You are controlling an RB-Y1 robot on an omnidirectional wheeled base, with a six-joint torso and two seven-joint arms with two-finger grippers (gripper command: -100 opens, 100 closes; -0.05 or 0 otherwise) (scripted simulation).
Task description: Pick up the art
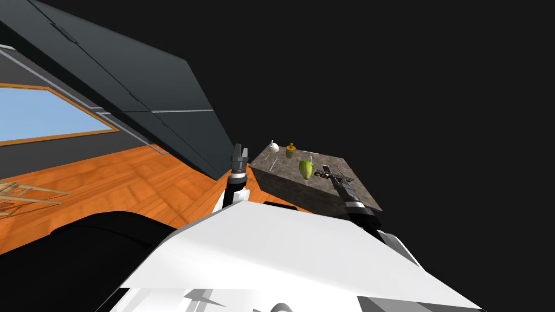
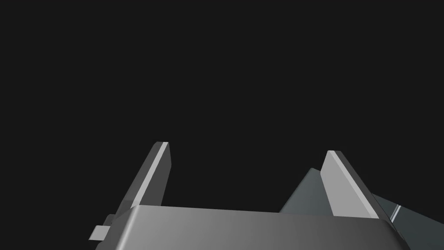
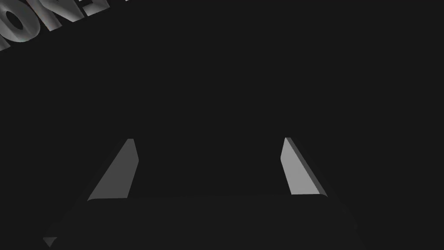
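An orange wooden floor (image 1: 135, 179) is spreading across the left below a dark grey wall (image 1: 135, 81) and blue window (image 1: 43, 114); a stone-patterned block (image 1: 292, 189) is standing at centre against a black area (image 1: 433, 108).

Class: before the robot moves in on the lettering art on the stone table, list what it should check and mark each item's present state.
1. Right claw open: ok.
2. Lettering art lying on the table: ok.
3. Art lined up between the right claw's fingers: not ok, the letters sit off to one side.
4. Green object clear of the right arm: cannot tell, it stands close.
5. Left claw open, beside the table: ok.
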